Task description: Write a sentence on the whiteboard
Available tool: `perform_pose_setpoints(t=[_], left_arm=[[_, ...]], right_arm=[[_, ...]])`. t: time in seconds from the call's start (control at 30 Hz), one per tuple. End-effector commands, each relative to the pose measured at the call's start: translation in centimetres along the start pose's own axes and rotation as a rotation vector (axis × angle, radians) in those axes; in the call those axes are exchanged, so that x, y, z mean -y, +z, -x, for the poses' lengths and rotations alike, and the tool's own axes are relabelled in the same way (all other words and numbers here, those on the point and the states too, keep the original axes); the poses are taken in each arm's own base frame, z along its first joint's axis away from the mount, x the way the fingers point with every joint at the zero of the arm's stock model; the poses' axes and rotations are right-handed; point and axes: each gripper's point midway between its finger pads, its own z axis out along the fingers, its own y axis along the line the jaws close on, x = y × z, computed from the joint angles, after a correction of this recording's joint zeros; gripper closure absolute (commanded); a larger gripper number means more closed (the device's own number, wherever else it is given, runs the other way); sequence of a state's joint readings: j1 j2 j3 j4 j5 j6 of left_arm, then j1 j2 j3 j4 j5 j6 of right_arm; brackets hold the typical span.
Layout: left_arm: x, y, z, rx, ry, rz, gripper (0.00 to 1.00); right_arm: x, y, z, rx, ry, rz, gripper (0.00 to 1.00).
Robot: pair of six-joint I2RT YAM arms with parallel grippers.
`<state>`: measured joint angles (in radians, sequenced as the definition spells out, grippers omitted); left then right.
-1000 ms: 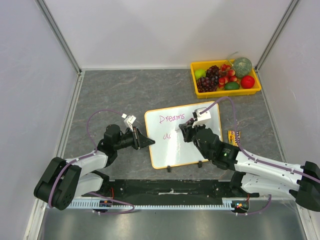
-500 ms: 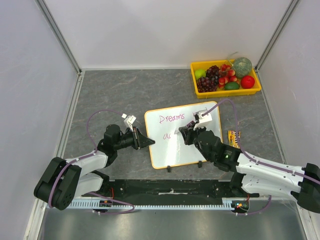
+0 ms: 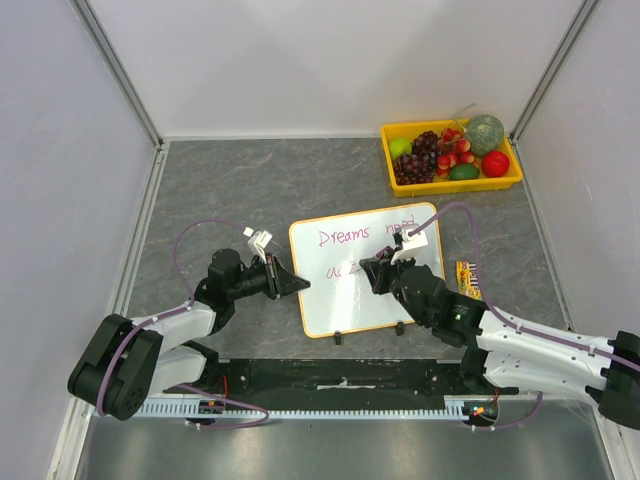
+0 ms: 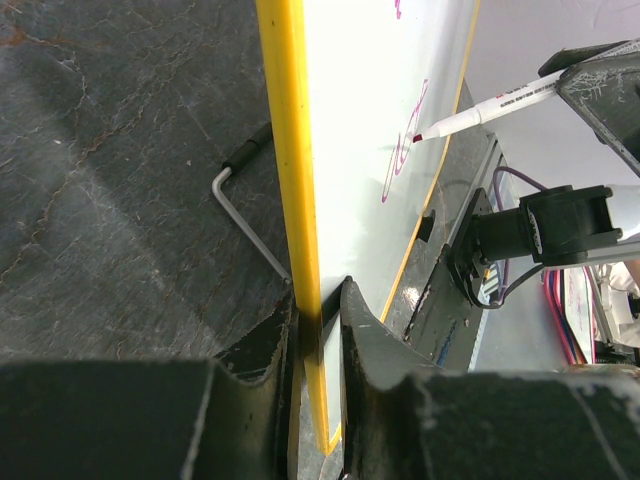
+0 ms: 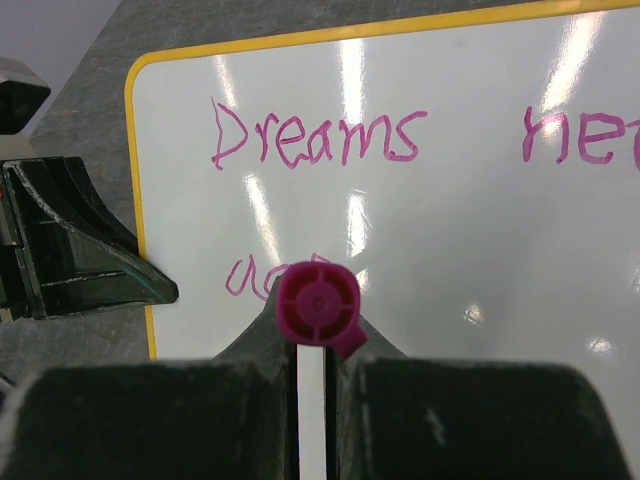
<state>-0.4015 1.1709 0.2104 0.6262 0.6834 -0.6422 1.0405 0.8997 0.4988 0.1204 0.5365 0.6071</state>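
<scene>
Nearest the bases, the left gripper (image 4: 318,330) pinches the left frame edge of the whiteboard (image 3: 345,300), apparently to steady it against the pen's push. The right gripper (image 5: 315,352) is clamped around a magenta marker (image 4: 490,104), whose tip meets the second line just right of the letters begun there. The board sits mid-way across the table (image 3: 230,190), between the arms. Bare white runs rightward along that line. The yellow fruit tray (image 3: 512,183) lies well apart, far right.

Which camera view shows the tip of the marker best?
Left wrist view: the marker tip shows clearly against the whiteboard. The right wrist view shows only its magenta rear end; in the top view its front end looks small beside the right gripper.
</scene>
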Motion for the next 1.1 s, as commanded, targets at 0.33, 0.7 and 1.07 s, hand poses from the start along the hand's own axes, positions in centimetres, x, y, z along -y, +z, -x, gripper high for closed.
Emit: perform_pose_setpoints(t=[0.33,0.7,1.07], left_arm=[[-2.0,0.0,-0.3,0.000,0.061,0.086,0.98],[-2.1,0.0,-0.3,0.001,0.062,0.088,0.98],[-2.1,0.0,-0.2,0.003,0.063,0.089,0.98]], right_arm=[[1.2,-0.2,1.6,0.034,-0.042,-0.068,1.00],[-0.3,-0.9,5.8,0.122,-0.011,-0.037,1.00],[0.2,-0.4,5.6,0.118,-0.046,-0.073,1.00]])
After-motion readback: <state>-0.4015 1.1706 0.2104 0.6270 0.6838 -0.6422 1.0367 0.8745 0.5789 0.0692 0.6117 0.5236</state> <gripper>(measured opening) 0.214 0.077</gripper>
